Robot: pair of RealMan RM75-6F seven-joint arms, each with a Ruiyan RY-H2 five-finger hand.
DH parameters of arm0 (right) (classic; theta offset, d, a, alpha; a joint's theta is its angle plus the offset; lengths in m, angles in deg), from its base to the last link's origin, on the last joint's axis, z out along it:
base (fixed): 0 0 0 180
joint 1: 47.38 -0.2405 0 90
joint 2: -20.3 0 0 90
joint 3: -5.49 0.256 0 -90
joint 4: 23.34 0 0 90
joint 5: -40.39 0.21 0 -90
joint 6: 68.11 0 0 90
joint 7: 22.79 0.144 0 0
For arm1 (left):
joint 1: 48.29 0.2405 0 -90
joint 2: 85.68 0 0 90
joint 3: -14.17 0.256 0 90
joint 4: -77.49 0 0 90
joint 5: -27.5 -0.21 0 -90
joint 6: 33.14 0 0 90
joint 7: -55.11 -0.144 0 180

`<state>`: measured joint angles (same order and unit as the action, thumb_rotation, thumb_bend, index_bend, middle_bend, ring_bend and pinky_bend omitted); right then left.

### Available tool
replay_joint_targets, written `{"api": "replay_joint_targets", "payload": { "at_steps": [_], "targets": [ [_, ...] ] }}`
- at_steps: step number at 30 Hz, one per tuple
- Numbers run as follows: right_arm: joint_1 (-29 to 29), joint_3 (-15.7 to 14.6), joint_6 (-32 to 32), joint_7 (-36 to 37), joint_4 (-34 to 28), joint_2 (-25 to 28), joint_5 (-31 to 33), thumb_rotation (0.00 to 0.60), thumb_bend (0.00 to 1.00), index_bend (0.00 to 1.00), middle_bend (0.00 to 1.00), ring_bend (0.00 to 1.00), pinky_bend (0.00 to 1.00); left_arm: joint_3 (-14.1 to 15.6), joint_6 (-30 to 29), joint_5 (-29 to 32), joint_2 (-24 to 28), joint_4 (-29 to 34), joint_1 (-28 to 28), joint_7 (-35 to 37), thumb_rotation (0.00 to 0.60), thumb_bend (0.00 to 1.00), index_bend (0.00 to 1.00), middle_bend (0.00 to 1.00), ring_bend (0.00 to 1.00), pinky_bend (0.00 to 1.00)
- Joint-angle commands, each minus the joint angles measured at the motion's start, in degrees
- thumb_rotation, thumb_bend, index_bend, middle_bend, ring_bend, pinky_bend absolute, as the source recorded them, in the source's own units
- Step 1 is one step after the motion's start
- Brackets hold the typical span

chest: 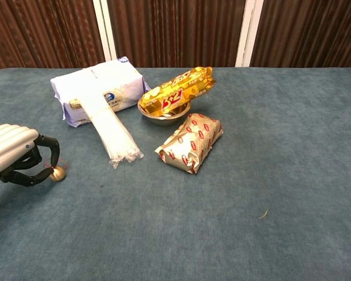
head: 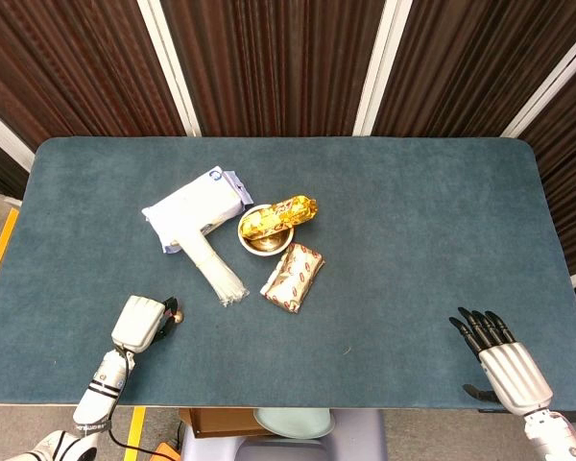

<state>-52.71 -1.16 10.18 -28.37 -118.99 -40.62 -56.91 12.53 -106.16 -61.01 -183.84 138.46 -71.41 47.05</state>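
Dark wood-panelled wall with pale vertical strips behind; teal felt-covered table (head: 413, 221) in front of it. Left hand (chest: 14, 155), near the table's front left corner: white-backed, dark fingers (chest: 48, 151) curled downward over a small brass-coloured knob-like object (chest: 58, 173) that sits on the felt; fingertips just beside or touching it, firm hold cannot be told. Right hand (head: 504, 360), at the front right corner, well apart from all items: fingers extended and slightly spread, holding nothing. Centre-left group: white tissue pack (head: 194, 206); clear bundle of white sticks (head: 211, 264) lying partly on it and reaching toward the front; small metal bowl (head: 262, 240); gold snack packet (head: 279, 215) resting across the bowl's rim; red-and-white patterned foil packet (head: 293, 277) just in front of the bowl
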Motion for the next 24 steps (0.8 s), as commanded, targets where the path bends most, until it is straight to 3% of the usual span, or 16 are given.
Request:
{"api": "replay_joint_targets", "payload": {
  "at_steps": [1, 8, 11, 14, 18, 24],
  "targets": [
    [-0.02, 0.0, -0.02, -0.04, 0.0, -0.03, -0.01, 0.6, 0.21, 0.0, 0.0, 0.0, 0.0, -0.29, -0.65, -0.08, 0.6, 0.52, -0.02, -0.1, 0.6, 0.44, 0.73, 1.0, 1.0, 1.0],
    [0.03, -0.12, 0.39, 0.37, 0.05, 0.24, -0.51, 0.6, 0.21, 0.0, 0.0, 0.0, 0.0, -3.15, -1.8, 2.12, 5.41, 4.65, -0.05, 0.69, 0.6, 0.44, 0.73, 1.0, 1.0, 1.0],
    [0.4, -0.51, 1.46, 1.05, 0.05, 0.44, -1.61, 0.6, 0.21, 0.0, 0.0, 0.0, 0.0, 0.02, -1.51, 0.33, 7.55, 10.84, 1.14, 1.97, 0.6, 0.44, 0.73, 1.0, 1.0, 1.0],
    [0.35, -0.56, 1.26, 1.04, 0.23, 0.39, -1.62, 0.6, 0.21, 0.0, 0.0, 0.0, 0.0, 1.86, -2.07, -1.48, 8.02, 14.27, 1.66, -1.84, 0.6, 0.44, 0.72, 1.0, 1.0, 1.0],
    [0.04, -0.41, 0.64, 1.23, 0.22, 0.46, -1.2, 0.6, 0.21, 0.0, 0.0, 0.0, 0.0, -0.59, -2.33, 0.2, 7.31, 13.56, 1.1, -5.47, 0.6, 0.44, 0.71, 1.0, 1.0, 1.0],
    [0.16, -0.64, 0.98, 1.48, 0.41, 0.53, -1.73, 0.6, 0.21, 0.0, 0.0, 0.0, 0.0, 0.27, -1.69, 0.45, 6.84, 12.59, 1.45, -6.63, 0.6, 0.44, 0.72, 1.0, 1.0, 1.0]
  ]
}}
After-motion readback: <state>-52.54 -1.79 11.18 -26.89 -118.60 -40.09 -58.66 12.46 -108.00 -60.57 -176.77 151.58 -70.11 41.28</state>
